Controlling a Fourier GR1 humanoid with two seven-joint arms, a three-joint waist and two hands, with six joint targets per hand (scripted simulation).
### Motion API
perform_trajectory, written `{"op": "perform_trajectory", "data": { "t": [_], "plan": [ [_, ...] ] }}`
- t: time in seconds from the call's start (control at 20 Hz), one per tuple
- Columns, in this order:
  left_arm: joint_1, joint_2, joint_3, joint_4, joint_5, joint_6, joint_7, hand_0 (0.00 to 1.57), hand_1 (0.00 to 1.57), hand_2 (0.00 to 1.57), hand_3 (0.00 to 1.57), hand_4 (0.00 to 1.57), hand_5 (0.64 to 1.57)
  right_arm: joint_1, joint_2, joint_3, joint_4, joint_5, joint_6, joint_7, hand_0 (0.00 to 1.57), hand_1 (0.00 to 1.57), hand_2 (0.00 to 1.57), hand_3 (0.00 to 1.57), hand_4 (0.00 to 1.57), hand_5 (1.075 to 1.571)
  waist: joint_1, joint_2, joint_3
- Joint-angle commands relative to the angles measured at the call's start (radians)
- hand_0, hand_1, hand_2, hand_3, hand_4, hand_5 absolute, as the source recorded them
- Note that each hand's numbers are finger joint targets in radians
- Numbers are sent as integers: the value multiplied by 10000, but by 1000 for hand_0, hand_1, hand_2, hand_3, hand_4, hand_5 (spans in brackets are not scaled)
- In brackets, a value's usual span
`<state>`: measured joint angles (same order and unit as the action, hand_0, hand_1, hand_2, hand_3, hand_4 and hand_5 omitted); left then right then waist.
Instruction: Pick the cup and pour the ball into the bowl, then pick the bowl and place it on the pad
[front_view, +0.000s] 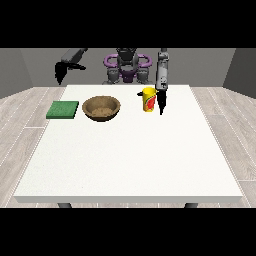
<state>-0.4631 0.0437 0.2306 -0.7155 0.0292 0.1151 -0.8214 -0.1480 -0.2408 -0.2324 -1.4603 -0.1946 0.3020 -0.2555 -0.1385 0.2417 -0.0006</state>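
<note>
front view, left to right. the hand at the view's left (60, 73) hangs raised above the table's far left corner, away from every object, holding nothing; whether its fingers are open or curled cannot be told. a green pad (63, 109) lies flat on the white table (130, 160). just right of it stands a brown wooden bowl (101, 108); its interior shows no ball. further right stands an upright yellow cup (148, 99) with red markings; its contents cannot be seen. the hand at the view's right (161, 102) hangs pointing downward just beside the cup's right side; contact and finger state cannot be told.
</note>
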Motion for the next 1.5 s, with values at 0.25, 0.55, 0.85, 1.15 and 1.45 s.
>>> {"op": "perform_trajectory", "data": {
  "t": [0.25,0.55,0.85,1.15,1.45],
  "plan": [
    [-554,27,-242,1253,-878,1690,-1153,1018,1018,1101,888,1467,776,-412,-309,-231,343,-164,363,-311,0,0,0,0,0,1570,-502,500,6],
    [-299,-30,-76,1179,-1241,3023,-1788,1323,1323,1571,1571,1477,1250,-774,-475,-339,-140,-268,291,-186,0,0,0,0,0,1570,-637,1039,-2],
    [519,303,-1621,431,-2704,3195,828,1341,1341,1571,1571,1532,1304,227,-1017,-849,1759,-359,698,521,0,0,0,0,0,1570,310,-2026,25],
    [-1613,3298,-1820,772,-4242,3419,3784,1450,1450,1571,1571,1571,1291,55,-748,-690,1990,-282,672,231,0,0,0,0,0,1569,121,-2050,41],
    [-2330,2911,-2945,604,-5694,3264,5937,1473,1473,1571,1571,1571,1278,-104,-822,-743,2696,-233,635,492,0,0,0,0,0,1568,434,-2615,13]
  ]
}}
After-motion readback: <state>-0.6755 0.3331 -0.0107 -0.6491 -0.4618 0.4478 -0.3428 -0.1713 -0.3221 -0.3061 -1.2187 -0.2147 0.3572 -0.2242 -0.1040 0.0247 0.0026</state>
